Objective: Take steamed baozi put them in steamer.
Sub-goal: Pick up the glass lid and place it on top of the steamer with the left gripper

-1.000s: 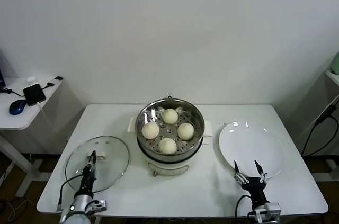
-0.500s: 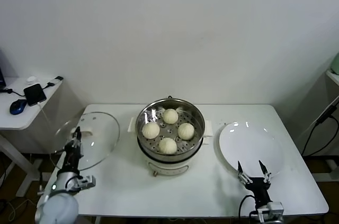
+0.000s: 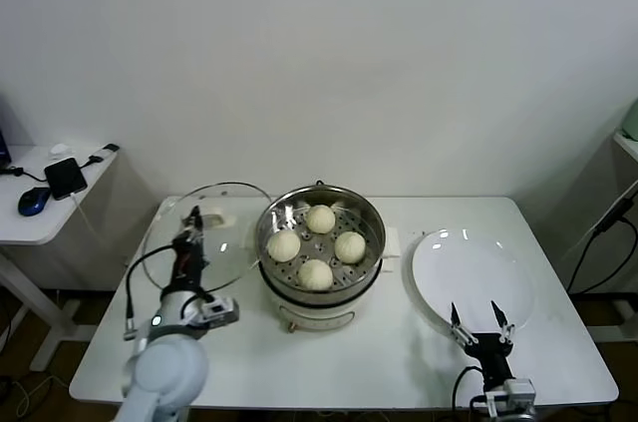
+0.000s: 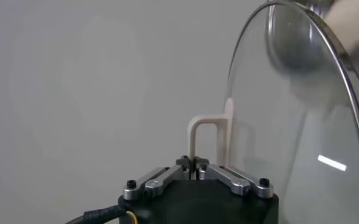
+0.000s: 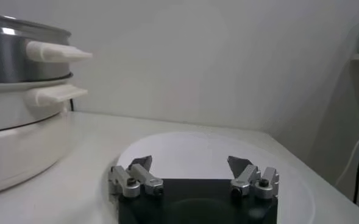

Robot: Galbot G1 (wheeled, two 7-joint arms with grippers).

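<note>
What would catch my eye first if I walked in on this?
Probably the shiny steamer mid-table with four baozi inside. Just to its left, the left hand holds up a glass lid by its white handle. The right hand waits open at a bare white plate.

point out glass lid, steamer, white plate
glass lid point(image 3: 221, 222), head view, on the clear pane
steamer point(image 3: 271, 211), head view, on the steel rim, left side
white plate point(image 3: 469, 272), head view, on its bare centre

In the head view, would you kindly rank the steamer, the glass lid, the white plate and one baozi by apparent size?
1. steamer
2. white plate and glass lid: look alike, but the lid is raised and tilted, so unsure
3. baozi, clearly smallest
</note>
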